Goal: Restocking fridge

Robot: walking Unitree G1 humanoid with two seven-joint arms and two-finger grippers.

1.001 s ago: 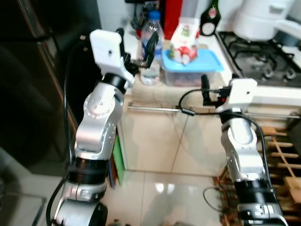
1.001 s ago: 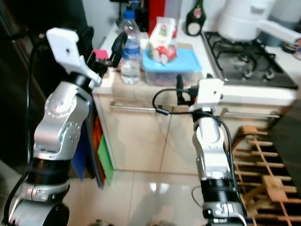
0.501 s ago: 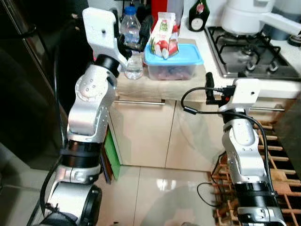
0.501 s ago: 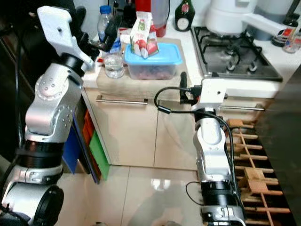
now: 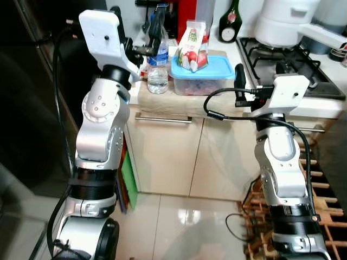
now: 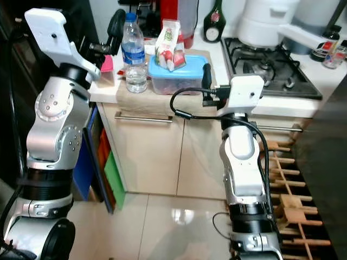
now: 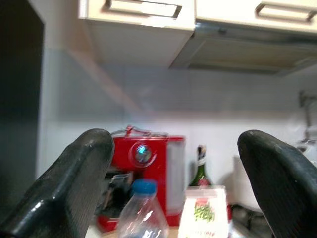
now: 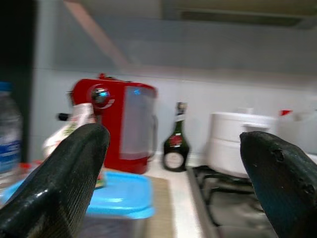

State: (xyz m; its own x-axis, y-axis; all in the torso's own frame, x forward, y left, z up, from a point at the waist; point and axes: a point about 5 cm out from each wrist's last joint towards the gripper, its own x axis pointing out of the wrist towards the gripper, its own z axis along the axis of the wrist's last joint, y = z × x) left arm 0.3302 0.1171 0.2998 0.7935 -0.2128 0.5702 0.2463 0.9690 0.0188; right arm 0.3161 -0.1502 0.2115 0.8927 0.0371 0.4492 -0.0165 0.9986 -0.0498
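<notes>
I stand facing the kitchen counter (image 6: 162, 100), a gas stove (image 6: 268, 67) at its right end and a red coffee machine (image 7: 148, 171) against the back wall. A clear storage box with a blue lid (image 6: 176, 76) sits near the counter's front edge, a red-and-white carton (image 6: 169, 46) standing on its lid. Just left of the box stands the water bottle (image 6: 133, 51), upright, long axis vertical, blue cap pointing at the ceiling. A dark green bottle (image 6: 214, 24) stands farther back, beside the stove.

My left hand (image 6: 111, 32) is raised at counter height just left of the water bottle, level with its upper half, near it but apart; its fingers (image 7: 64, 193) are spread wide and grasp nothing, and through my left wrist camera the bottle's cap shows low between them. My right hand (image 6: 206, 76) is held up at the counter's front edge, just right of the box and well apart from the bottle, its fingers (image 8: 59, 183) likewise spread and empty.
</notes>
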